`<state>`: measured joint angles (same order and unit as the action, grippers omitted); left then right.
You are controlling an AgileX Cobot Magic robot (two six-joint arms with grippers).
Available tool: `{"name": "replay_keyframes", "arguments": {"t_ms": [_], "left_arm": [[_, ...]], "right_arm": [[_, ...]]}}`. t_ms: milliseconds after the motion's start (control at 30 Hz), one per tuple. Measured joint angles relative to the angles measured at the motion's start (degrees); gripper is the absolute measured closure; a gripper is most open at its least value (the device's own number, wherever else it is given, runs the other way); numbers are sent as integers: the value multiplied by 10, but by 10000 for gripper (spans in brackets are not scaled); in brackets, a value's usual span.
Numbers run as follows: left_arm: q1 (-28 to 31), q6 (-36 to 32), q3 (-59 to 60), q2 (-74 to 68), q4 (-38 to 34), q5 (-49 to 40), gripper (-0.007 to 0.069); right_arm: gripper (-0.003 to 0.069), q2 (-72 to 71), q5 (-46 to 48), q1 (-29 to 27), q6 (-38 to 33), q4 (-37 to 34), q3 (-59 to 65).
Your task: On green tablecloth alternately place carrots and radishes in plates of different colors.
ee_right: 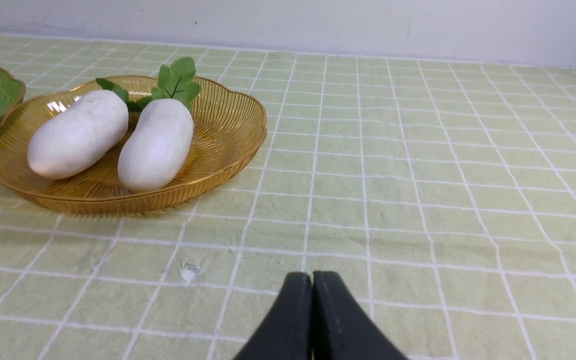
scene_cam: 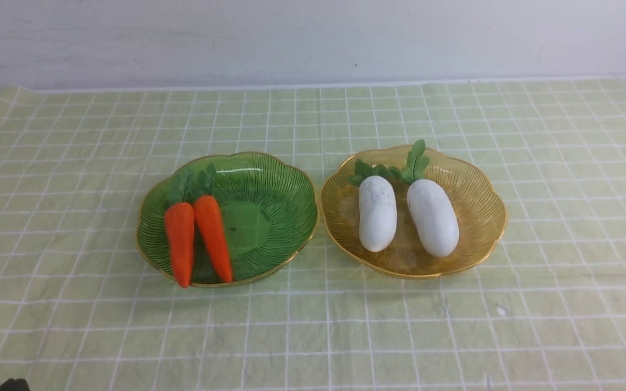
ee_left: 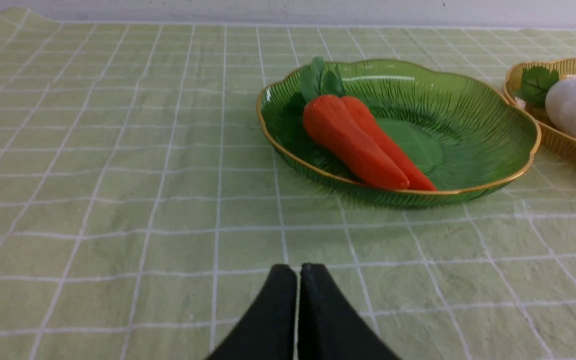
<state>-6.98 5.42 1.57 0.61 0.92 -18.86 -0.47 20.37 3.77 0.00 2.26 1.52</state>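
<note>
Two glossy carrots (scene_cam: 199, 239) in ribbed green plate (scene_cam: 280, 190), matte radishes (scene_cam: 405, 217) in amber plate (scene_cam: 481, 201).

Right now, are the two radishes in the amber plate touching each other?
Apart. The front view shows amber plate between the left radish and right radish.

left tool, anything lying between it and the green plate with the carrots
Nothing: in the left wrist view only bare green tablecloth separates the shut left tool from the green plate holding the carrots.
</note>
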Motion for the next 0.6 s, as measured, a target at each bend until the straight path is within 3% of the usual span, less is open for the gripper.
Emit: {"name": "replay_keyframes", "arguments": {"t_ms": [600], "left_arm": [[33,0,1,0,-3,-28,632]], "right_arm": [[674,0,0,0,0,0,0]]}}
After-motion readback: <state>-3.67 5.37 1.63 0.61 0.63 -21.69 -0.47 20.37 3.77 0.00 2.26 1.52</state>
